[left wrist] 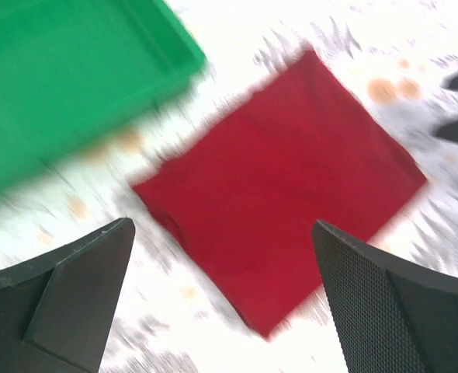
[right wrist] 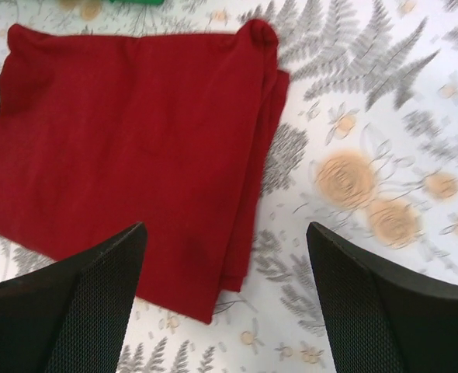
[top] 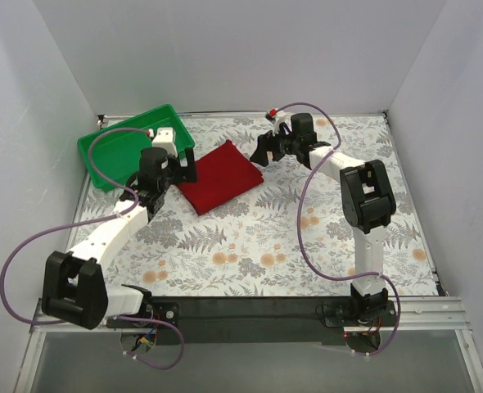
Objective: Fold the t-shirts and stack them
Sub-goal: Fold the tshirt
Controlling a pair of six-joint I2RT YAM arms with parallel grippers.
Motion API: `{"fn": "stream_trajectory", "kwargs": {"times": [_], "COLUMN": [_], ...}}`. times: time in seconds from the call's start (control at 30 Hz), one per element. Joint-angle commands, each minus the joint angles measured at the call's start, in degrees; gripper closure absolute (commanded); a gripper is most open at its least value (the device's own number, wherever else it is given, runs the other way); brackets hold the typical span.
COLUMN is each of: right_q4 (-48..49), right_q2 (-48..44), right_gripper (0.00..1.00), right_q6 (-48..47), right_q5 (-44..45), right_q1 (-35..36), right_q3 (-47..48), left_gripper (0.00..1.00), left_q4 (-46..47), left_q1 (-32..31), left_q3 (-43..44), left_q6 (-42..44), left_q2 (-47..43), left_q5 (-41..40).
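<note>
The dark red t-shirt lies folded into a small square on the floral table, just right of the green tray. It also shows in the left wrist view and in the right wrist view, with layered edges at its right side. My left gripper is open and empty, above the shirt's left corner. My right gripper is open and empty, just off the shirt's right corner. Neither touches the fabric.
The green plastic tray stands at the back left, its corner close to the shirt. White walls enclose the table on three sides. Purple cables loop off both arms. The floral tablecloth stretches to the front and right.
</note>
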Motion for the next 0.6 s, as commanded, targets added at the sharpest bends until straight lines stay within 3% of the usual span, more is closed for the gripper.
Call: {"fn": "stream_trajectory", "kwargs": {"times": [0.0, 0.33, 0.53, 0.57], "right_q4": [-2.76, -6.79, -11.37, -11.72], "right_q2": [0.76, 6.91, 9.2, 9.2], "right_gripper": [0.25, 0.28, 0.41, 0.52], "right_q6": [5.84, 11.03, 9.8, 9.54], "right_q5": [-4.57, -6.59, -8.79, -8.97], "right_q1": [0.58, -0.03, 0.58, 0.58], "right_q3": [-1.08, 1.81, 3.31, 3.14], "left_gripper": [0.1, 0.12, 0.12, 0.12], "left_q4": [-4.27, 3.56, 3.39, 2.78], "left_q1": [0.69, 0.87, 0.87, 0.95], "left_q3": [-7.46, -20.48, -23.03, -23.03], "left_q6": [-15.31, -29.91, -31.85, -31.94], "left_q2": [-4.04, -11.42, -17.06, -17.76], "left_q5": [11.35, 16.2, 14.09, 14.01]}}
